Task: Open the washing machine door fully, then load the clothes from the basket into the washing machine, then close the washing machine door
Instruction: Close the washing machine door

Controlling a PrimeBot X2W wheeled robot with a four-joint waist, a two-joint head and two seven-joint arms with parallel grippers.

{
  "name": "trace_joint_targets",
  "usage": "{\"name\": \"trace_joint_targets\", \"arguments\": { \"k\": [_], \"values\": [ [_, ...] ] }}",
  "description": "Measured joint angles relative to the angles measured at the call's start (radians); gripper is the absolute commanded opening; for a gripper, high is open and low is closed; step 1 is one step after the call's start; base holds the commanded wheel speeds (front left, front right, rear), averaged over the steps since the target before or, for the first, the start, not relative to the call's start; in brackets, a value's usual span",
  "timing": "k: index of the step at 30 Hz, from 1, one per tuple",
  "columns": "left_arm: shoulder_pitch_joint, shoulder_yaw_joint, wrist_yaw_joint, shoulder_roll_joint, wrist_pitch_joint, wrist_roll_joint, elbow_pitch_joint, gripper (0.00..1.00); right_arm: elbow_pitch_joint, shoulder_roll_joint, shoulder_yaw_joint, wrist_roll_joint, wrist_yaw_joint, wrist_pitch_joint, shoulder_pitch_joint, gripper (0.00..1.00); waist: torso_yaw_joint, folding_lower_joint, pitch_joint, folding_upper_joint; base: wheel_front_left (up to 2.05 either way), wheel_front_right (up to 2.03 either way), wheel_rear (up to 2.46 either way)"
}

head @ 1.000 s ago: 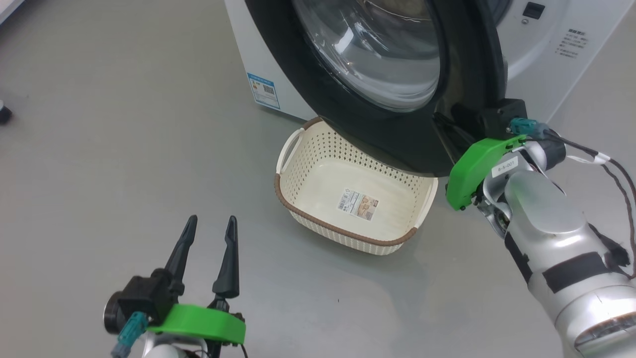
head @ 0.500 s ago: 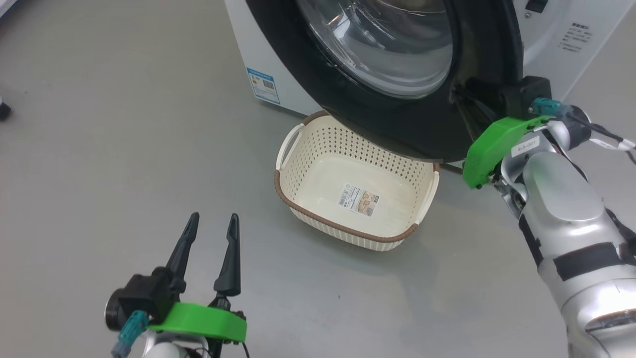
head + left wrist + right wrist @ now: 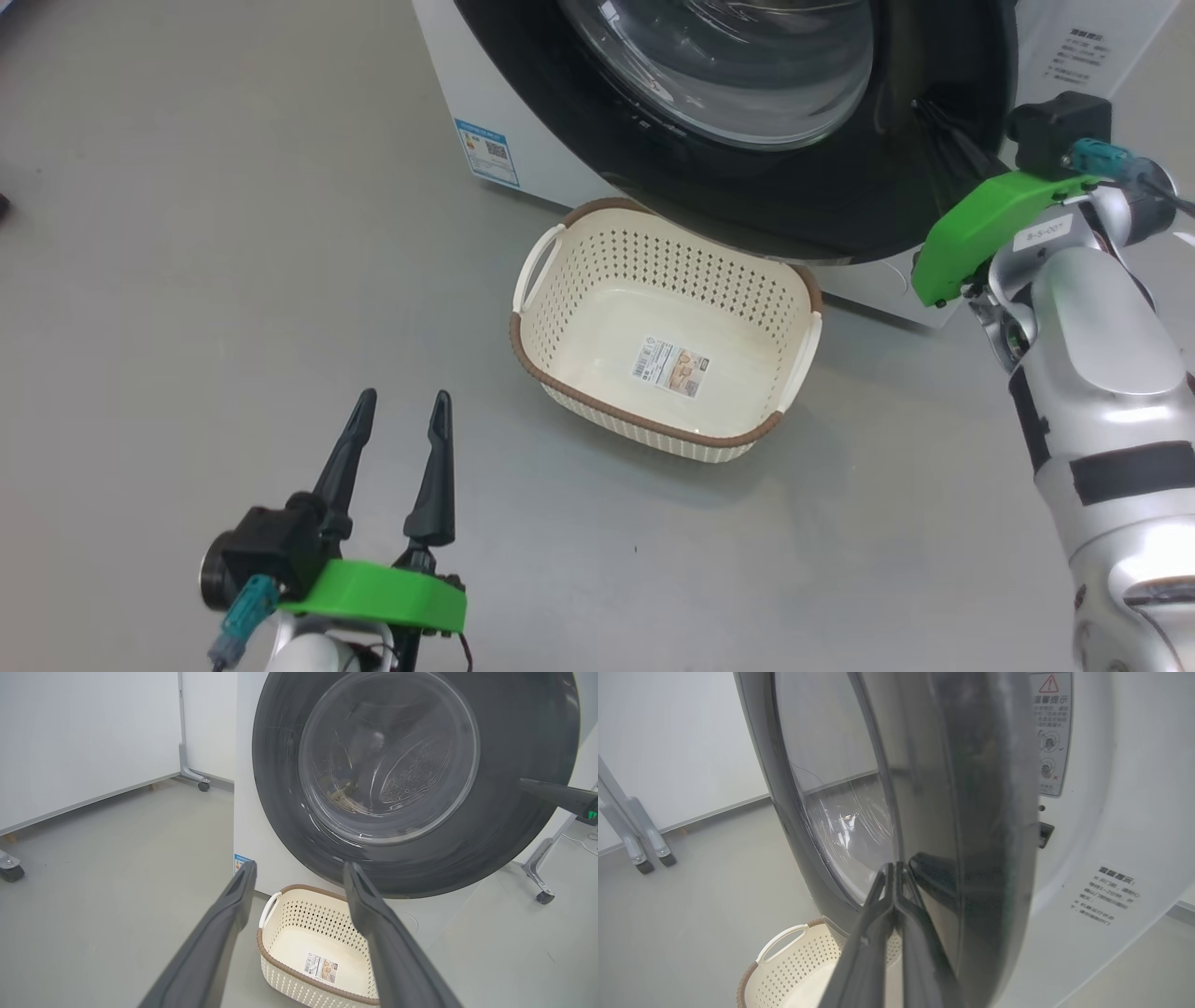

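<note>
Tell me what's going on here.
The right gripper, fingers shut, rests its tips against the outer face of the washing machine door, which stands ajar, not latched to the washing machine. The basket sits empty on the floor below the door. The left gripper hangs open over the floor, holding nothing.

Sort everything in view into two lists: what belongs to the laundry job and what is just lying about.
Belongs to the job:
washing machine
door
basket, with no clothes in it
right gripper, shut, by the door
left gripper, open

Just lying about:
white wheeled panel
wheeled stand leg
</note>
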Motion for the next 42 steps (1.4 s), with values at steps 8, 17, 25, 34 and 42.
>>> {"name": "trace_joint_targets", "arguments": {
  "k": [8, 17, 25, 34, 42],
  "values": [
    [-0.015, -0.005, -0.010, -0.005, 0.000, 0.000, 0.000, 1.00, -0.022, -0.005, -0.090, -0.036, 0.000, 0.037, -0.001, 0.00, 0.020, 0.0000, 0.023, 0.0000, 0.00, 0.00, 0.00],
    [-0.044, -0.023, -0.017, -0.010, 0.000, 0.000, 0.000, 1.00, -0.014, -0.039, -0.175, -0.061, 0.000, 0.061, -0.056, 0.00, 0.066, 0.0000, 0.047, 0.0000, 0.00, 0.00, 0.00],
    [-0.046, -0.055, -0.008, -0.011, -0.007, -0.022, -0.002, 1.00, 0.016, -0.074, -0.267, -0.097, 0.000, 0.080, -0.105, 0.00, 0.111, 0.0001, 0.063, 0.0000, 0.00, 0.00, 0.00],
    [-0.067, -0.085, 0.002, -0.012, -0.007, -0.037, -0.005, 1.00, 0.072, -0.122, -0.345, -0.115, 0.000, 0.091, -0.165, 0.00, 0.152, 0.0001, 0.081, 0.0000, 0.00, 0.00, 0.00],
    [-0.067, -0.088, 0.003, -0.012, -0.007, -0.046, -0.004, 1.00, 0.110, -0.131, -0.401, -0.149, 0.000, 0.089, -0.192, 0.00, 0.164, 0.0001, 0.082, 0.0000, 0.00, 0.00, 0.00]
  ]
}}
